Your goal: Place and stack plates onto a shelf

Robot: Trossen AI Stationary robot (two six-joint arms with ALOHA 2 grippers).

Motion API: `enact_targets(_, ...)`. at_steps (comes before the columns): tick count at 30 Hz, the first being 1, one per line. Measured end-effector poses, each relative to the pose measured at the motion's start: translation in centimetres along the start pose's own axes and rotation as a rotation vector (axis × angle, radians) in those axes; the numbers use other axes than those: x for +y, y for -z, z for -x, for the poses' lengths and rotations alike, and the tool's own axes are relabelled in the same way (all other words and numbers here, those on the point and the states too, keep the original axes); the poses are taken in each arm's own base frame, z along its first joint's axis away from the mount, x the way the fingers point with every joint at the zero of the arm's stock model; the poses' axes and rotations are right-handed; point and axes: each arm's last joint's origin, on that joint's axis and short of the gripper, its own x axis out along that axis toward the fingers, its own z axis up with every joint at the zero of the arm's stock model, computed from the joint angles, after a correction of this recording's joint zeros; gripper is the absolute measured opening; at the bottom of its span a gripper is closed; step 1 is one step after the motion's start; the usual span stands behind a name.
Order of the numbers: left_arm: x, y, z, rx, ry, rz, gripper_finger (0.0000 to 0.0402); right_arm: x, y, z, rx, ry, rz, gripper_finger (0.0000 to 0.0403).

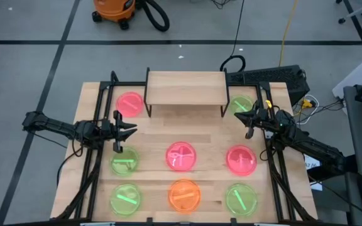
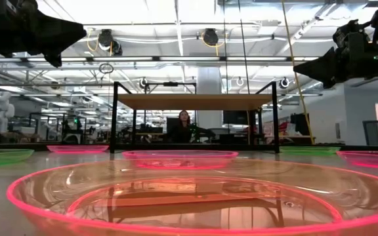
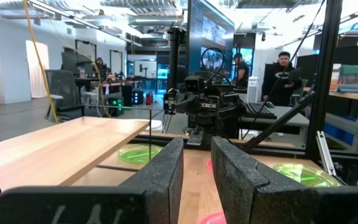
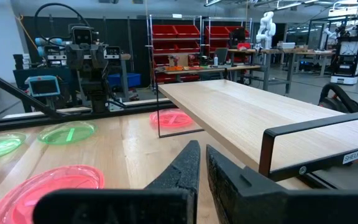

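Eight plates spread flat on the bench [image 1: 153,135], none on the shelf [image 1: 185,87] — bare board at the far middle edge. Pink plate [image 1: 129,103] just left of the shelf, green plate [image 1: 241,104] just right of it, partly under the right arm. Middle row: green [image 1: 124,162], pink [image 1: 181,156], pink [image 1: 241,159]. Near row: green [image 1: 126,199], orange [image 1: 184,194], green [image 1: 240,199]. Left pincer [image 1: 133,129] raised over the bench between the far-left pink plate and the middle-left green one, fingers [image 3: 163,177] a narrow gap apart, holding nothing. Right pincer [image 1: 241,117] raised beside the far-right green plate, pointed toward the shelf's right end, fingers [image 4: 182,169] nearly closed, a slim gap, empty.
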Motion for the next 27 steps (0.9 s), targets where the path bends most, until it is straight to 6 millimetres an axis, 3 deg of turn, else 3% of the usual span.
enact_targets(27,0.0,0.0,0.0,0.0,0.0,0.0,0.0088,0.02,-0.43,0.01,-0.043,-0.001,0.008,0.0013)
